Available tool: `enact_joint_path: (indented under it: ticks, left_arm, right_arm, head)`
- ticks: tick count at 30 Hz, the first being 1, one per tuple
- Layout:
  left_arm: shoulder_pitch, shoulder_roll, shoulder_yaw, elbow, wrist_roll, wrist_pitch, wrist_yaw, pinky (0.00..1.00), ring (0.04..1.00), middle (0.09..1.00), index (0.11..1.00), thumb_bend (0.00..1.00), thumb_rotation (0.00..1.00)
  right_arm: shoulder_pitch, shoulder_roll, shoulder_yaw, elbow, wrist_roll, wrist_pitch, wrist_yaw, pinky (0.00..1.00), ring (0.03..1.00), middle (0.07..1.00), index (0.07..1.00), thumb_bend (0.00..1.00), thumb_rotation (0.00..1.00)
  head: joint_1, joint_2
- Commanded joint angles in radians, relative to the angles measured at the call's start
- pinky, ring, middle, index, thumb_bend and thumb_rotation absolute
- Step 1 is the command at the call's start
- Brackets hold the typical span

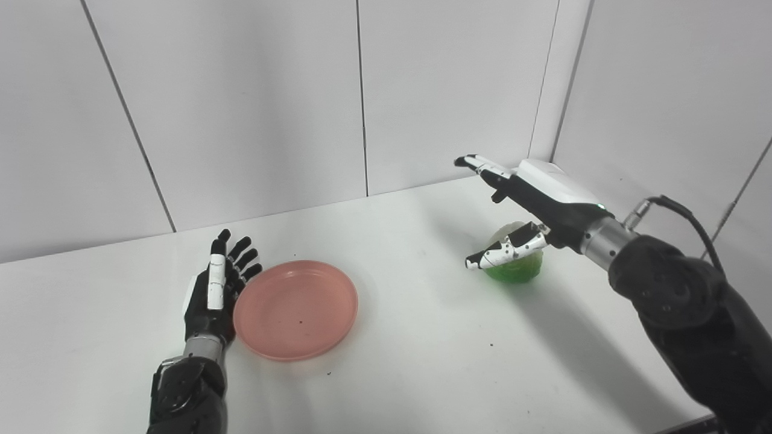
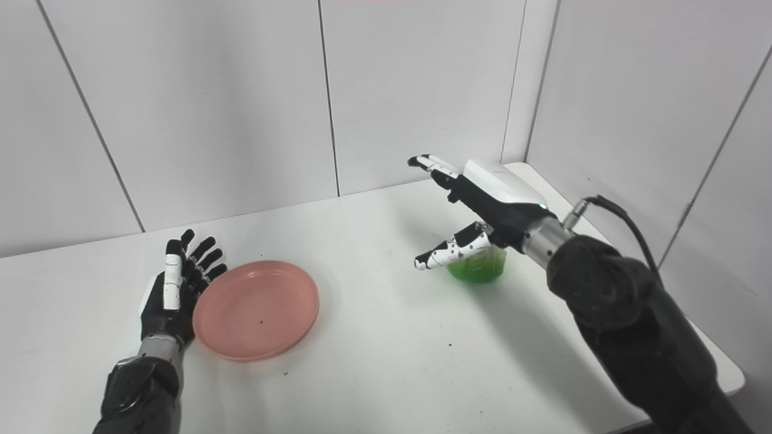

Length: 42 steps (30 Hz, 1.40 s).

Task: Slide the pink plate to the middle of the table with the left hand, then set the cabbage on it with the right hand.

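cabbage (image 1: 514, 263) top (pale) only left eye view

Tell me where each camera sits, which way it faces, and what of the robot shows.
Left eye view: on the head, looking down at the table; both arms rise from the bottom edge.
Right eye view: beside it, a little rightward, same aim; same arms.
Shared: pink plate, cabbage, open left hand, open right hand.
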Motion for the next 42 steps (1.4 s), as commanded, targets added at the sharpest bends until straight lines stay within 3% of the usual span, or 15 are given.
enact_joint_path:
  ticks: [1, 4, 6, 7, 9, 13, 19, 23, 29, 42]
  left_arm:
    - [-0.01, 0.009, -0.003, -0.001, -0.006, -0.01, -0.016, 0.84, 0.881, 0.904, 1.0, 1.0, 0.91]
    - [0.0, 0.01, -0.004, -0.013, -0.005, -0.001, -0.018, 0.84, 0.88, 0.907, 1.0, 1.0, 0.9]
    - [0.006, 0.012, -0.005, -0.024, -0.003, 0.006, -0.018, 0.85, 0.882, 0.91, 1.0, 1.0, 0.91]
    - [0.008, 0.013, -0.006, -0.029, -0.001, 0.009, -0.017, 0.86, 0.883, 0.907, 1.0, 1.0, 0.91]
    - [0.01, 0.014, -0.007, -0.035, 0.002, 0.011, -0.012, 0.86, 0.883, 0.902, 1.0, 1.0, 0.9]
    - [0.012, 0.014, -0.006, -0.045, 0.002, 0.015, -0.01, 0.83, 0.877, 0.894, 1.0, 1.0, 0.9]
    - [0.011, 0.011, -0.008, -0.045, 0.004, 0.017, -0.008, 0.85, 0.88, 0.895, 1.0, 1.0, 0.91]
    - [0.01, 0.01, -0.006, -0.037, -0.002, 0.015, -0.013, 0.85, 0.878, 0.893, 1.0, 1.0, 0.91]
    - [0.012, 0.008, -0.004, -0.035, -0.004, 0.027, -0.013, 0.86, 0.874, 0.886, 1.0, 1.0, 0.91]
    - [0.007, 0.024, -0.001, -0.033, -0.007, 0.021, -0.031, 0.83, 0.887, 0.91, 1.0, 1.0, 0.9]
  right_arm:
    - [-0.071, -0.059, 0.023, 0.016, -0.043, -0.013, 0.019, 0.69, 0.909, 0.942, 0.92, 1.0, 0.26]
    - [-0.098, -0.094, 0.083, 0.059, -0.112, -0.085, 0.016, 0.68, 0.89, 0.923, 0.898, 1.0, 0.28]
    - [-0.123, -0.113, 0.124, 0.081, -0.157, -0.092, 0.04, 0.68, 0.884, 0.918, 0.891, 1.0, 0.29]
    - [-0.135, -0.12, 0.14, 0.09, -0.177, -0.089, 0.057, 0.77, 0.915, 0.937, 0.907, 1.0, 0.34]
    - [-0.165, -0.133, 0.17, 0.124, -0.198, -0.091, 0.096, 0.85, 0.947, 0.96, 0.933, 1.0, 0.39]
    - [-0.216, -0.144, 0.201, 0.186, -0.221, -0.089, 0.156, 0.91, 0.972, 0.983, 0.954, 1.0, 0.37]
    - [-0.27, -0.148, 0.225, 0.258, -0.263, -0.095, 0.199, 0.94, 0.982, 0.997, 0.965, 1.0, 0.29]
    - [-0.271, -0.132, 0.228, 0.305, -0.301, -0.145, 0.14, 0.99, 0.998, 1.0, 0.967, 1.0, 0.28]
    - [-0.276, -0.124, 0.237, 0.361, -0.349, -0.183, 0.113, 1.0, 1.0, 1.0, 0.971, 1.0, 0.28]
    - [-0.318, -0.115, 0.252, 0.463, -0.355, -0.165, 0.2, 0.94, 1.0, 1.0, 0.946, 1.0, 0.28]
  head:
    - [0.0, 0.001]
    - [0.006, -0.012]
    - [0.003, -0.011]
    - [0.003, -0.011]
    - [0.003, -0.011]
    - [0.006, -0.009]
    - [-0.002, -0.005]
    - [-0.003, -0.006]
    - [-0.001, -0.004]
    - [-0.008, 0.004]
